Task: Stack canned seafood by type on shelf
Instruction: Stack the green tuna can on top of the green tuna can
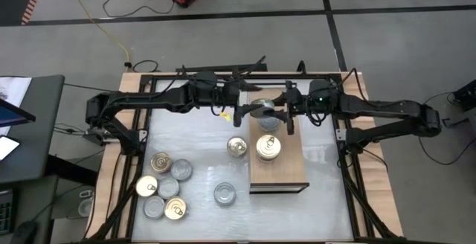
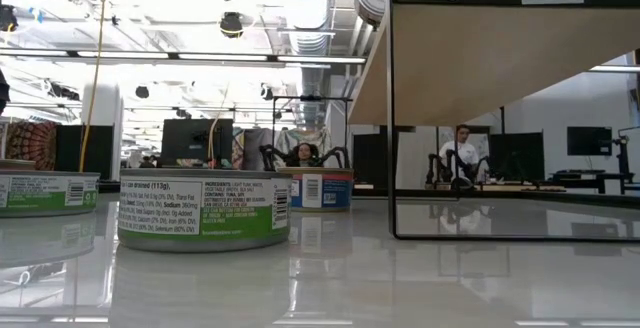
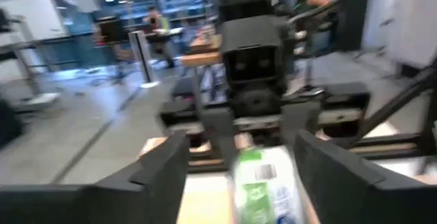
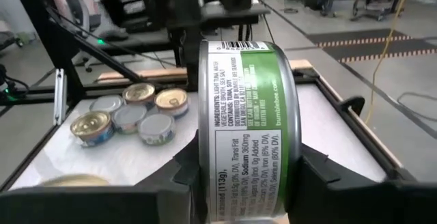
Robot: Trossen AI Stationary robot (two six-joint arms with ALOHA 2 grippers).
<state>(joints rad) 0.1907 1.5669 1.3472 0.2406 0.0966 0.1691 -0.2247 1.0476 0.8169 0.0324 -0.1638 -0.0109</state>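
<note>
A green-labelled tin [image 4: 247,121] of canned seafood hangs on edge above the far end of the light-wood shelf [image 1: 291,173]. My right gripper [image 4: 249,179], reaching in from the table's right, is shut on it. My left gripper [image 3: 249,176] faces it from the left. Its fingers stand open on either side of the same tin [image 3: 265,183], with gaps showing. Two tins [image 1: 268,148] rest on the shelf by their flat bottoms, below the held tin [image 1: 262,110]. My right gripper pinches the tin between its two fingers, one on each flat end [image 4: 205,183], with the labelled wall facing the wrist camera. The fingers [image 4: 313,176] come in about level from the table's right. The tin is turned on edge and lifted clear of the shelf.
A gold-lidded tin [image 1: 237,146] sits on the tabletop just left of the shelf, and a silver one [image 1: 224,193] nearer the front. Several more tins [image 1: 163,188] cluster at the front left. The dark table frame [image 1: 349,162] runs along the right.
</note>
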